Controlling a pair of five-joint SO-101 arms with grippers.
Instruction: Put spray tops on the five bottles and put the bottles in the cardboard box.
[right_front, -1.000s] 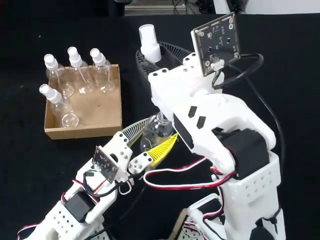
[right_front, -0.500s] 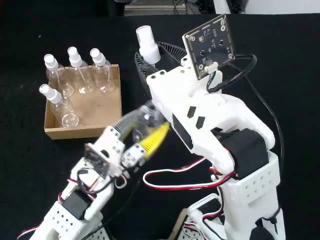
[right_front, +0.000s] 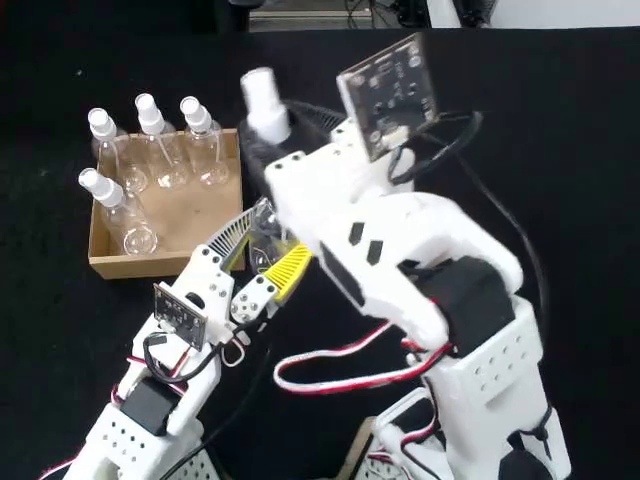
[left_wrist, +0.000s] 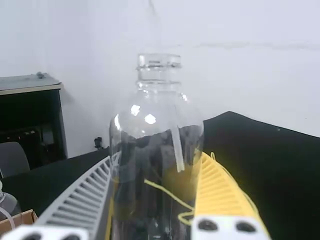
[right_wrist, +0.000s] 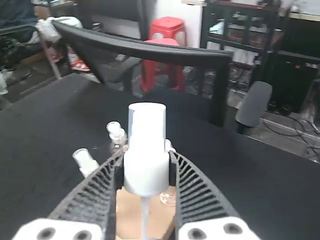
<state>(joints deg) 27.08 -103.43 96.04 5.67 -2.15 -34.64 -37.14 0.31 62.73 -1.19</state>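
Both arms have swung left toward the cardboard box (right_front: 165, 263). The left gripper (right_front: 272, 236) pinches a clear bottle (right_front: 264, 238) just off the box's right wall, and its wrist view shows the threaded neck uncapped. The right gripper (right_front: 268, 135) clamps a white spray top (right_front: 262, 100) higher up, and its own view reveals the dip tube (right_wrist: 144, 215) hanging below. Four capped bottles (right_front: 150, 150) line the box's far and left sides, leaving its near-right floor free. Bare tabletop (right_front: 590, 150) lies open to the right.
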